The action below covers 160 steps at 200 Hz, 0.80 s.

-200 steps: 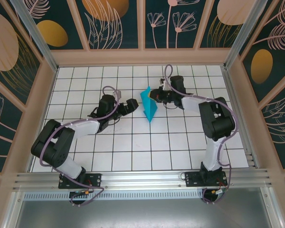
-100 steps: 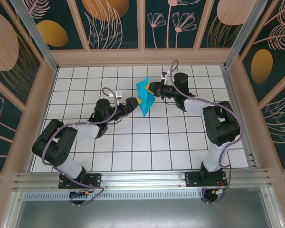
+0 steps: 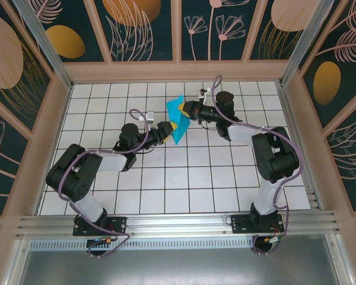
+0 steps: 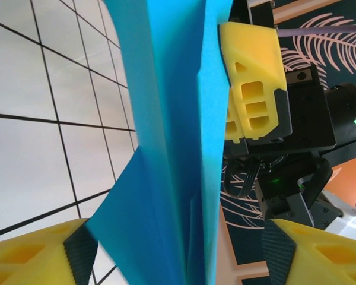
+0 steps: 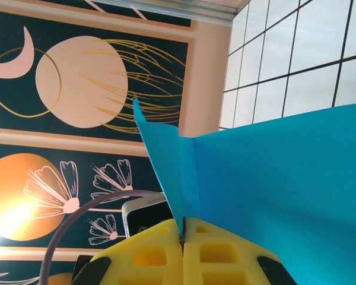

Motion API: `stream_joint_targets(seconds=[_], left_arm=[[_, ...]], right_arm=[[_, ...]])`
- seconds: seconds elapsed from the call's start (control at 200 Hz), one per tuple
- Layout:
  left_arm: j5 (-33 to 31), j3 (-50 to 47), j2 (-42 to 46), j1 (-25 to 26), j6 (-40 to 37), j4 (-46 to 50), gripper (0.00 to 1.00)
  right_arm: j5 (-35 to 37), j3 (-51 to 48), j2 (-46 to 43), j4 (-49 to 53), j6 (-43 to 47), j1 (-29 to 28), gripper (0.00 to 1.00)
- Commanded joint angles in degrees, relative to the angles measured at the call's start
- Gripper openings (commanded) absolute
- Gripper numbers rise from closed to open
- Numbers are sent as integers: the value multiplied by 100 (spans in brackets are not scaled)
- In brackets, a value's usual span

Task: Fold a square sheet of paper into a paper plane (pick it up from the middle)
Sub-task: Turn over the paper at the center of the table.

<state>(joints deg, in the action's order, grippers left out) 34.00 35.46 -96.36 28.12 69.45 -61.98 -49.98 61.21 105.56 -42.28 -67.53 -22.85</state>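
The square sheet of paper stands folded into a teal-blue paper plane (image 3: 177, 119) with creased wings, held off the floor at mid-table. My right gripper (image 3: 188, 110) is shut on its upper fold, and the paper (image 5: 285, 178) rises from the seam between the yellow fingers of that gripper (image 5: 183, 237). My left gripper (image 3: 169, 127) meets the plane from the left. Its jaws stand open on either side of the paper's (image 4: 166, 148) lower layers, with a gap at the right pad. In the left wrist view, the right gripper's yellow fingers (image 4: 252, 83) clamp the paper's far edge.
The white tiled floor (image 3: 184, 178) spreads below both arms. Wooden-framed walls with dark floral panels (image 3: 142, 29) enclose the back and sides. A metal rail (image 3: 178, 222) with the arm bases runs along the near edge.
The right gripper has carried the paper plane up and slightly back. The left gripper has moved right onto it, and its jaws have narrowed around the paper.
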Motion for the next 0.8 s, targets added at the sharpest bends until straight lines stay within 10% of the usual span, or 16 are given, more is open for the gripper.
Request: stream_joint_targets(seconds=[0.0, 0.36, 0.616, 0.796], left_arm=[[72, 199, -58, -8, 35, -414, 67], [-227, 154, -56, -10, -24, -650, 23], [-236, 241, -18, -8, -457, -134, 8], [-888, 629, 418, -8, -1844, 2160, 8]], right_arm=[[-204, -4, -20, -568, -243, -44, 3], [-384, 23, 58, -346, -157, 22, 9], [140, -36, -386, 1175, 992, 230, 47], [1548, -171, -1034, 2925, 2419, 342, 67]])
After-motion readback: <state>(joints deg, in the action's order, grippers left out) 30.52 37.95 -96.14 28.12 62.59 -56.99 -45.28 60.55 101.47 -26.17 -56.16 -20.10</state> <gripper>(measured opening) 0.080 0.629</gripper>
